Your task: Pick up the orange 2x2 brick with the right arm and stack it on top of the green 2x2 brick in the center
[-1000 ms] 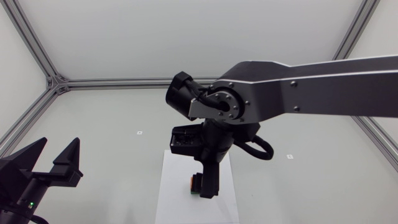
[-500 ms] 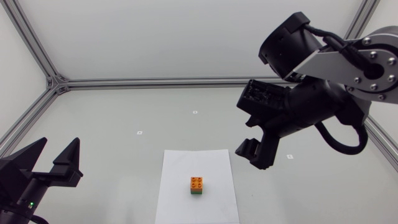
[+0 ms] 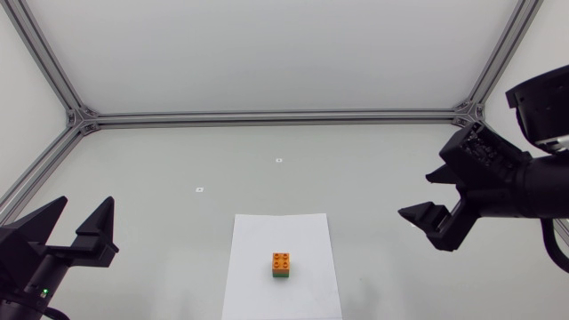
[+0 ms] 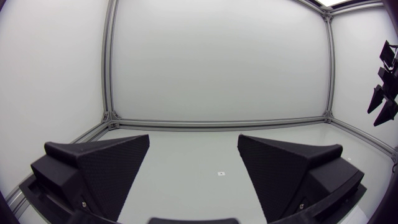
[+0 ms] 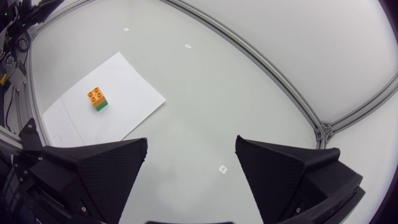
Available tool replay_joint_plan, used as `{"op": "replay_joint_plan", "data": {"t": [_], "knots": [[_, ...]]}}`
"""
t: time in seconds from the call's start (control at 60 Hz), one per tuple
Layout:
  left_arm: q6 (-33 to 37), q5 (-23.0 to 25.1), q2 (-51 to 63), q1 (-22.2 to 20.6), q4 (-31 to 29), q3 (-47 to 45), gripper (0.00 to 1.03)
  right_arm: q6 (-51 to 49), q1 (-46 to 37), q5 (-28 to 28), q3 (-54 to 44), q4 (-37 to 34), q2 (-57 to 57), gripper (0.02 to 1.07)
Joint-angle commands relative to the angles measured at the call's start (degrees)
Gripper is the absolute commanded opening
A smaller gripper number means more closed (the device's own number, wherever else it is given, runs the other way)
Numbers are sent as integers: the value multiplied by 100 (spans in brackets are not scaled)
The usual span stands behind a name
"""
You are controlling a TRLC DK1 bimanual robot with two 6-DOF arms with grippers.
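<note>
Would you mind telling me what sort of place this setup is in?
Probably a robotics lab test cell: silver aluminium frame rails around the white table, a matte black left gripper and right gripper, and an orange 2x2 brick stacked on a green 2x2 brick.

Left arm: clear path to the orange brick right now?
Likely yes: nothing lies between the open left claw and the orange brick, which sits exposed atop the green brick; the right claw is well off to the side.
</note>
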Motion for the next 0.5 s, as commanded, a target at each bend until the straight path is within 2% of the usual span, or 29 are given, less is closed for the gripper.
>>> {"op": "replay_joint_plan", "data": {"t": [0.0, 0.183, 0.483], "knots": [[73, 25, -45, 31, -84, -235, 99, -42, -296, -8, -348, 154, -370, 103], [73, 25, -45, 31, -84, -235, 99, 248, -709, 1, -832, 312, -1355, 102], [73, 25, -45, 31, -84, -235, 99, 327, -1746, -166, -1676, 1165, -2392, 102]]}}
